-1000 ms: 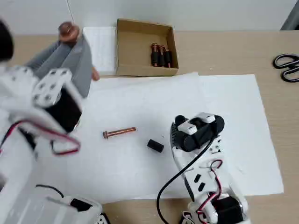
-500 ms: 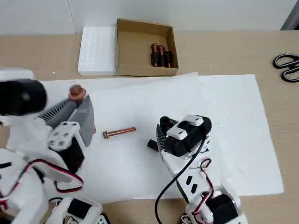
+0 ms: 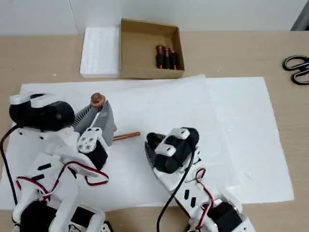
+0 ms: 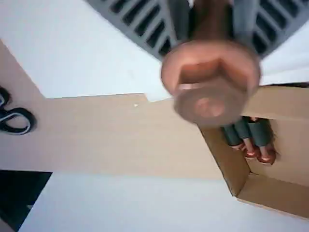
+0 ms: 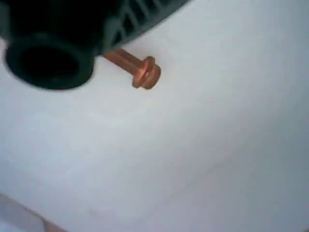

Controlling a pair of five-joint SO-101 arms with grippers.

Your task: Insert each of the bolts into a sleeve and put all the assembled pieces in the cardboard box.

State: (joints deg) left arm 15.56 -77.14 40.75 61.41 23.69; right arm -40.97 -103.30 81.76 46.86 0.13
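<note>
L arm sits at the near-left of the table (image 3: 43, 58); left gripper (image 3: 97, 110) points up and away, fingers clamped on the shank of a copper held bolt (image 3: 98, 100), hex head sticking out past the tips. In the left wrist view that held bolt (image 4: 211, 79) is head-on w/ the grey ribbed fingers (image 4: 140, 17) either side of it. R arm is at near-centre, right gripper (image 3: 150, 145) low over the white paper (image 3: 203, 121). Right wrist view has a black sleeve (image 5: 48, 60) at the fingertips, open end facing the cam, looks gripped between the fingers, pressed against the dark ribbed finger (image 5: 140, 14). Second bolt, the loose bolt (image 3: 127, 136), lies flat on the paper btw the two grippers, head end hidden behind the L gripper in the high view; in the right wrist view the loose bolt (image 5: 137, 71) lies just beside the sleeve, shank running behind the finger. Cardboard box (image 3: 152, 73) is at the far edge of the paper, three assembled pieces (image 3: 165, 57) side by side inside near its right wall; also seen from the left wrist: box (image 4: 227, 164), pieces (image 4: 248, 140). White foam block (image 3: 100, 50) touches the box's left side. Scissors (image 3: 297, 69) far right on bare table, well apart from everything.
</note>
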